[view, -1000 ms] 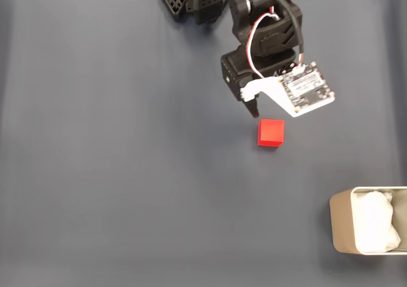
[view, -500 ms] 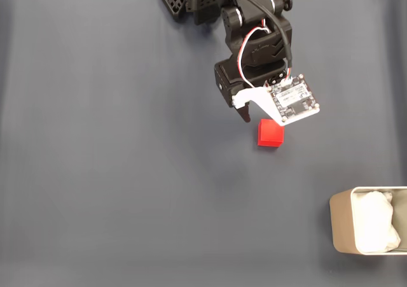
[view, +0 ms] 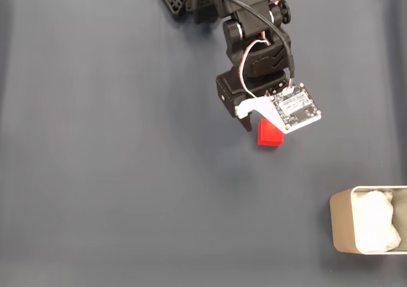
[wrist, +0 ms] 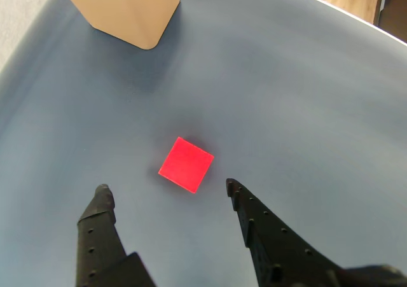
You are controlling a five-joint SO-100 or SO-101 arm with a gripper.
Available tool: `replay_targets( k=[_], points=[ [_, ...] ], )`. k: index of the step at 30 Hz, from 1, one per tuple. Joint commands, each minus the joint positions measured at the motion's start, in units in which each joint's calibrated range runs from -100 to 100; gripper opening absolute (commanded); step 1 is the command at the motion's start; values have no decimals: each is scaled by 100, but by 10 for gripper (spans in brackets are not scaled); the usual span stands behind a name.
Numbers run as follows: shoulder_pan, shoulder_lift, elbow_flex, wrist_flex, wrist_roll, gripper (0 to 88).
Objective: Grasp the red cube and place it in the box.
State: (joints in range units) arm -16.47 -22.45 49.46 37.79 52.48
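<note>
Matt dark cloth-like table cover (view: 114, 172), smooth matt red cube (wrist: 186, 165), and seemingly metallic beige box (view: 339, 226) lined with white paper.

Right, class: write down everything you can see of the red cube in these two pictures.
The red cube is small, bright red, plain-faced and matte, with sharp edges. It rests flat on the dark grey-blue mat, throwing a soft shadow. In the wrist view it sits turned like a diamond, just ahead of the open tool, between its two black fingers, touching neither. In the fixed view the arm's white bracket covers its upper edge.
</note>
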Motion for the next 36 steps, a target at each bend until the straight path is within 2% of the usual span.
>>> replay_targets(
  k=[1,36],
  points=[
    [-8,70,-46,-238,29,408],
    [-356,1110,-28,-1008,-132,411]
  ],
)
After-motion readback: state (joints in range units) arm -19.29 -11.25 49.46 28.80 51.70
